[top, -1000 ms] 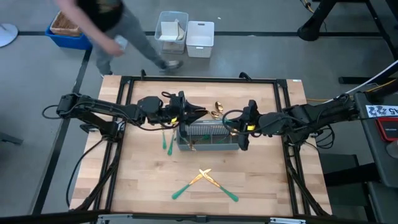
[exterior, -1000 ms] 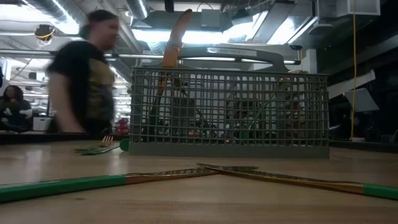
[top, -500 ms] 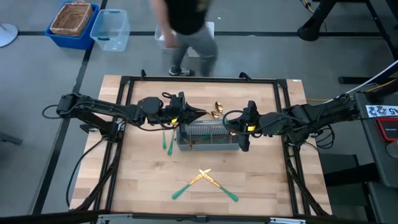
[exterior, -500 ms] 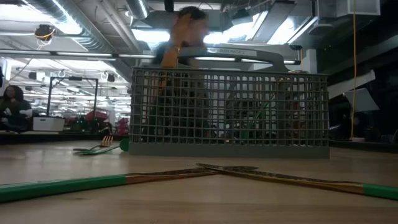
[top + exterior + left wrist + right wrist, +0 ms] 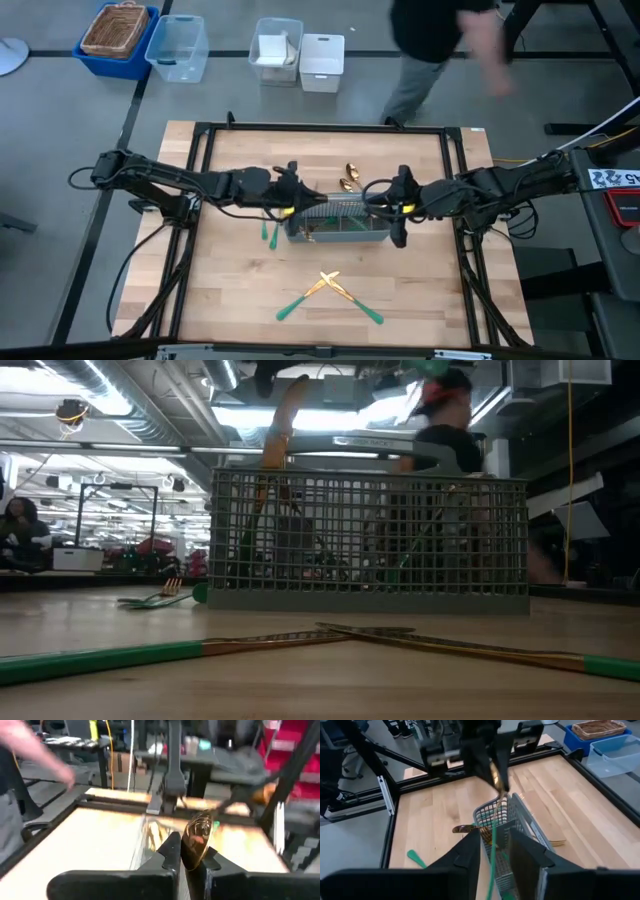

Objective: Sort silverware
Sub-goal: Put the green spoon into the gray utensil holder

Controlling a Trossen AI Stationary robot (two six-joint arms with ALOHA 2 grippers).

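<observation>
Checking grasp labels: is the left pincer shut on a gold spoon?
Yes: in the left wrist view the left pincer is shut around a gold spoon.

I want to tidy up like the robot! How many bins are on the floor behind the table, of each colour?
blue bin: 1
clear bin: 1
white bins: 2
Total: 4

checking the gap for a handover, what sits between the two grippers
In the high view, only the grey mesh caddy with silverware inside lies between the left gripper at its left end and the right gripper at its right end.
</observation>
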